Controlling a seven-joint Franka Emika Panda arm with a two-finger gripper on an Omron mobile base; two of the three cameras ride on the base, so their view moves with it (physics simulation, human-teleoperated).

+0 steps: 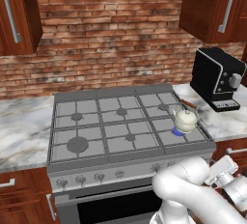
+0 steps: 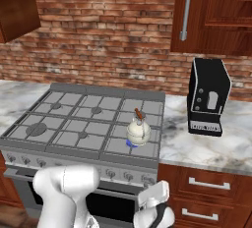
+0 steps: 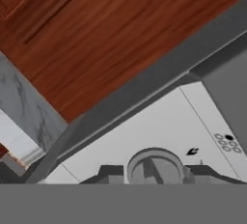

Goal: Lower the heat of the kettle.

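The small cream-white kettle [image 1: 185,119] [image 2: 138,131] sits on the stove's front right burner, with a blue flame [image 1: 178,132] [image 2: 130,145] under it. My gripper [image 3: 155,175] is low in front of the stove's control panel [image 3: 169,121], below the kettle's corner. In the hand view a round grey knob [image 3: 155,165] stands between my two dark fingertips [image 3: 112,175], which are spread to either side of it. I cannot tell whether they touch it. My white hand [image 1: 221,169] [image 2: 154,195] hangs by the stove's right front corner.
A row of further knobs [image 1: 80,179] [image 2: 129,176] lines the stove front. A big black coffee machine [image 1: 217,78] [image 2: 207,96] stands on the marble counter [image 1: 24,131] to the right. Wooden drawers [image 2: 211,187] sit beside my hand, and the oven door [image 1: 116,208] is below.
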